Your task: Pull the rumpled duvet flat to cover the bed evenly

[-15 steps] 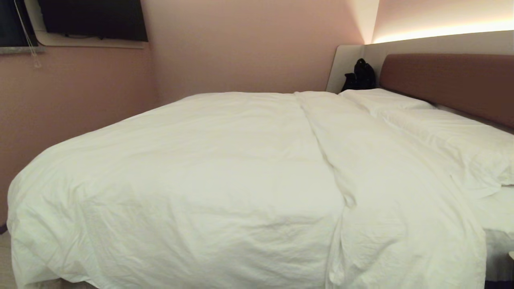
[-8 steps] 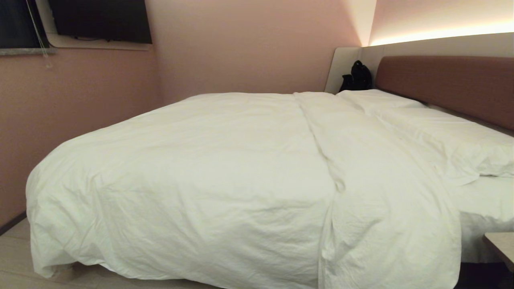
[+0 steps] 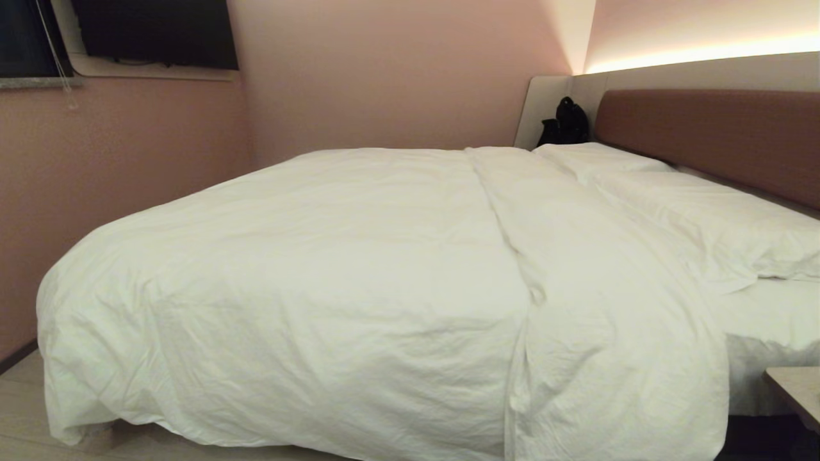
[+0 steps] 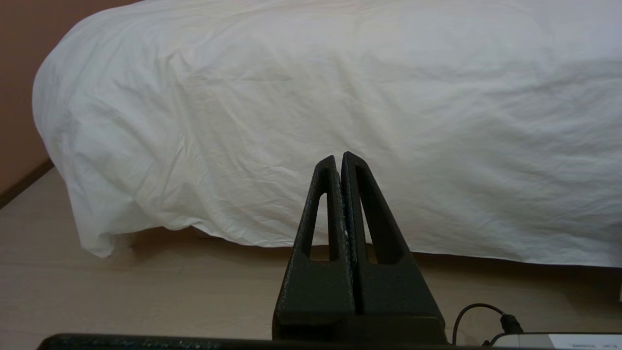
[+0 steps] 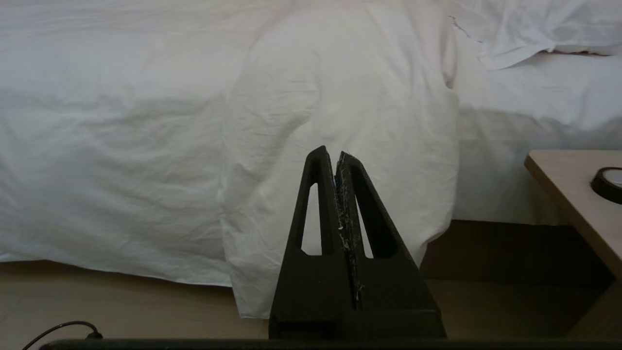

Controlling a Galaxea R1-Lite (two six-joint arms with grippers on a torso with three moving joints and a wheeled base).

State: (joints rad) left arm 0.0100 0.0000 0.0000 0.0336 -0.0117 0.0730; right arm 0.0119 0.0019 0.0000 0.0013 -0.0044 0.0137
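Bed [image 3: 705, 128] is filling most of the head view, brownish-red headboard running along the right. Duvet [image 3: 333, 269] is lying spread over the mattress, draping down the near side almost to the floor [image 4: 146, 291], with one long fold ridge running from the far edge to the near hem. Two pillows [image 3: 705, 218] are sitting along the headboard, sheet showing bare below them. Black bag [image 3: 567, 121] is sitting in the far corner. Left gripper [image 4: 340, 160] and right gripper [image 5: 330, 155] are both hanging low, short of the duvet's drape, fingers pressed together, holding nothing.
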